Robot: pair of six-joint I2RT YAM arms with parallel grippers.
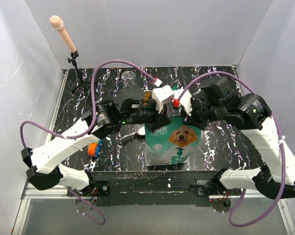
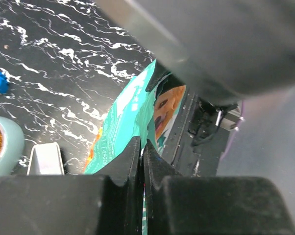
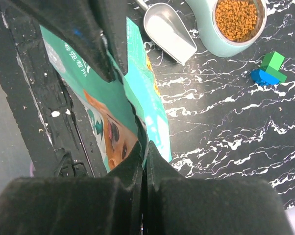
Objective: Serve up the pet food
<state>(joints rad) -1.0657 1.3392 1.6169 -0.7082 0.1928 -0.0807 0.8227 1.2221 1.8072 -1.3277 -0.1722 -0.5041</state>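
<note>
teal bag (image 1: 169, 139) pinched at its top edge by the left gripper (image 2: 141, 147) and right gripper (image 3: 143, 148), both clamped on it, probably to hold it upright or close its mouth; the pet food (image 3: 235, 17), small loose orange-brown pellets, fills the bowl (image 3: 206, 39) beside the metal scoop (image 3: 169, 32).

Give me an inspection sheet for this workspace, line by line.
Surface: black white-veined marble tabletop.
Job's things: orange-brown kibble sits in a pale-teal bowl; an empty metal scoop lies beside it.
Clutter: green and blue blocks; clear glass at the far edge.
Grippers: left pincer and right pincer are both shut on the top edge of the teal-and-white dog-print bag.
Cables: purple cables loop over each arm.
Surroundings: white walls; microphone on stand at the far left.
</note>
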